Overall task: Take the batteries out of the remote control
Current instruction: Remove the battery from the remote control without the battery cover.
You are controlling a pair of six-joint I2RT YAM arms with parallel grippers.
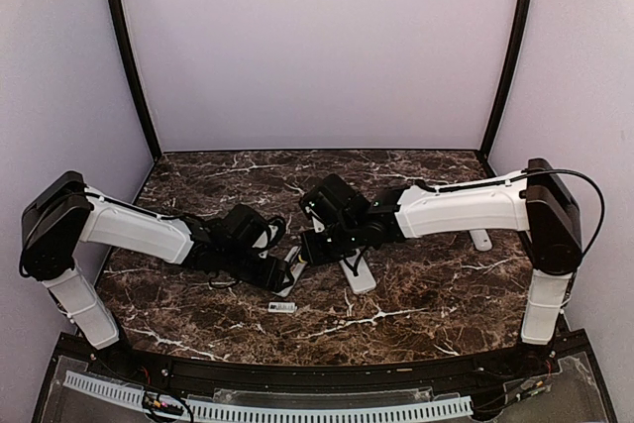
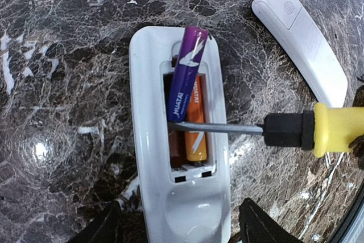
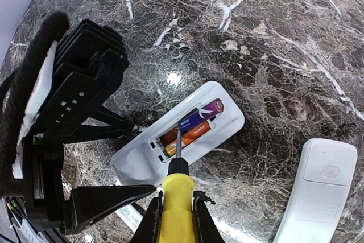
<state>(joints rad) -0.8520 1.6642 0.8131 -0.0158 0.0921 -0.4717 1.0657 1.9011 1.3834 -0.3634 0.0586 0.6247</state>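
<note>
The left arm (image 1: 134, 230) and right arm (image 1: 461, 210) reach inward to meet over the open remote (image 2: 145, 140). The left gripper (image 2: 185, 226) straddles the remote's end, fingers spread wide. The right gripper (image 3: 176, 220) (fingers clamped) holds a yellow-handled screwdriver (image 3: 176, 189) pointed into the remote.

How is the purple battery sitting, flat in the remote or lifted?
Lifted at one end: the purple battery rides over the rim of the remote, the screwdriver tip against it; the orange battery lies flat inside.
</note>
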